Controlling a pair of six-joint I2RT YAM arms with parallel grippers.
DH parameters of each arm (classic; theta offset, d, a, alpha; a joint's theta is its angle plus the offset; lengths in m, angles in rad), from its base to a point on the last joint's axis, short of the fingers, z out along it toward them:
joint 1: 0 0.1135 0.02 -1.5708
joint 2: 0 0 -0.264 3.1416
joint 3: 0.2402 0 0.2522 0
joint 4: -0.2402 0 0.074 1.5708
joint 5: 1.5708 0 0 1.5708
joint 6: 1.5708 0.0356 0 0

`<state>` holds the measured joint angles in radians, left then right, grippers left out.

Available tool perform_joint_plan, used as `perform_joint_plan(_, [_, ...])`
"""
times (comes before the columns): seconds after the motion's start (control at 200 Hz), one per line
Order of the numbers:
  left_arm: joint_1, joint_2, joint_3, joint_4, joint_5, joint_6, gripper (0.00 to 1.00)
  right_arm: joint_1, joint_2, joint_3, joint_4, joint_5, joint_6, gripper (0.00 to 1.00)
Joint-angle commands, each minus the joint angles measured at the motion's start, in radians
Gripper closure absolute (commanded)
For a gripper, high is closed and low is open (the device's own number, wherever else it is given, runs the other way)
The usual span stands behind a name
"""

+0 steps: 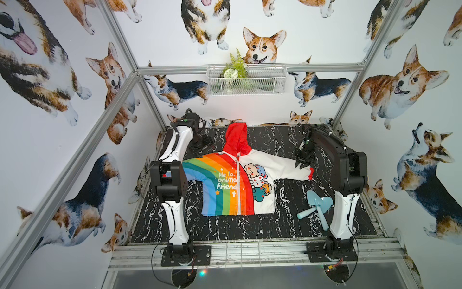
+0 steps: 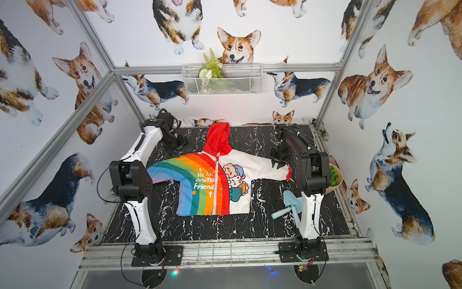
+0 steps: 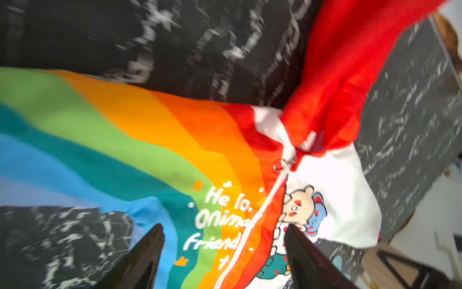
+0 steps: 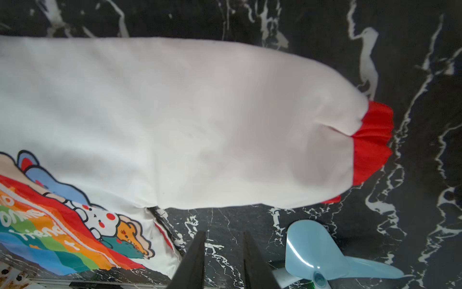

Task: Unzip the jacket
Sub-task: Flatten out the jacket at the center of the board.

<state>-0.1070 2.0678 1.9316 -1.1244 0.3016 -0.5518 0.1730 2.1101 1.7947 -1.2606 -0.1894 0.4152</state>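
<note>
Lying flat, centre of table [image 1: 275,225], jacket [image 1: 225,190] zipped | looking thin, soft, bunch-prone | R gripper [image 4: 224,235] hovering over sleeve [image 4: 200,120] at 3 o'clock, jaws barely apart, empty | zip pull [image 3: 281,165] at 12: pinching pt | L gripper [image 3: 223,227] at 11, jaws wide, empty

The jacket [image 1: 220,197] lies flat, front up, in the middle of the black marbled tabletop [image 1: 262,225], its red hood [image 1: 236,140] toward the far edge and its hem toward the arm bases. One half is rainbow-striped with "Hello animal friend", the other white with cartoon bears, and both sleeves are spread sideways, the white one ending in a red cuff [image 1: 310,173]. The white zipper [image 1: 239,195] runs closed up the front, with its pull [image 3: 281,165] at the neck, just below the hood.
</note>
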Motion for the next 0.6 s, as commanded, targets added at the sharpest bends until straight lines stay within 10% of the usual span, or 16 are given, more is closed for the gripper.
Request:
perform_joint_plan(0.0, [-0.043,0.043,-0.017,0.065,0.068,0.005,0.32,0.003,0.061,0.024,-0.008,-0.057,-0.032,0.8])
perform_joint_plan(0.596, [-0.124,0.191,-0.079,0.067,0.096,-0.061,0.37,-0.035,0.167,0.003,-0.025,0.114,-0.019,1.0])
